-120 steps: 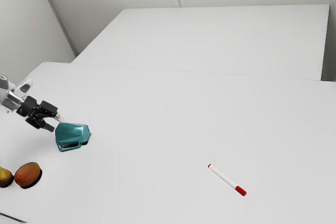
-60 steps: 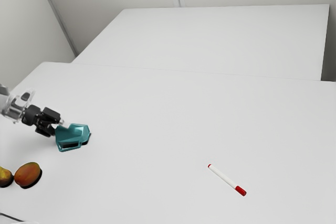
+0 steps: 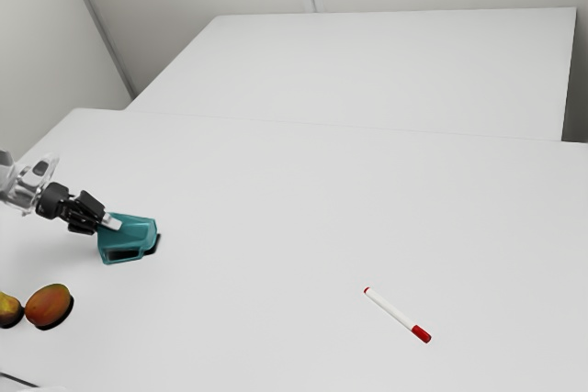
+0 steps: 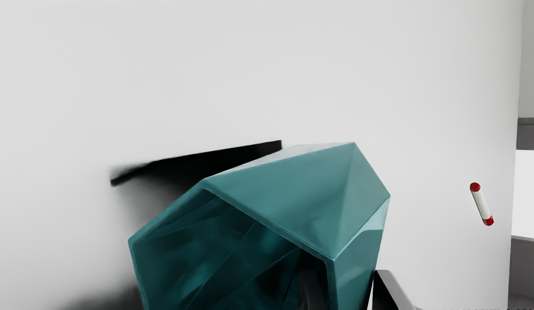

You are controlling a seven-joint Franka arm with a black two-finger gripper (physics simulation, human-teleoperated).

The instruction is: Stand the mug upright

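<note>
In the exterior view the teal mug [image 3: 138, 229] lies on its side toward the bench's [image 3: 276, 227] edge at the exterior view's left, and in the wrist view the claw [image 3: 111, 221] is clamped on its wall, one finger inside, one outside.

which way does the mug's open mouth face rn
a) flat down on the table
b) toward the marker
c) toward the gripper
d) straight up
c, the wrist view looks past the rim into the dark inside of the mug, which lies tipped over with its mouth toward the gripper
</note>
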